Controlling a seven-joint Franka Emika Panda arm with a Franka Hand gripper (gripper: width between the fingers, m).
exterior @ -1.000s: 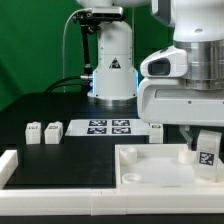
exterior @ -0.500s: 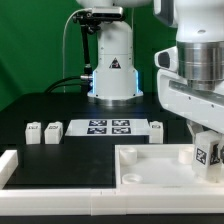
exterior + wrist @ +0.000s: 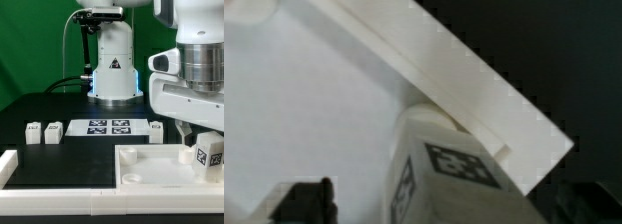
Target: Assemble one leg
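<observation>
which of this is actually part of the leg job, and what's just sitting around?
In the job:
gripper
held leg, tag facing out
white panel below it, likely where the leg goes

Lying about:
two loose legs at the exterior view's left
third leg beside the marker board

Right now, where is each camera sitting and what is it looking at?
Exterior view: off the arm, low by the table, facing the robot's base; the arm hangs over the leg.
Wrist view: on the wrist, looking down at the panel; one dark finger shows.
Both show the tagged leg and the panel.
</observation>
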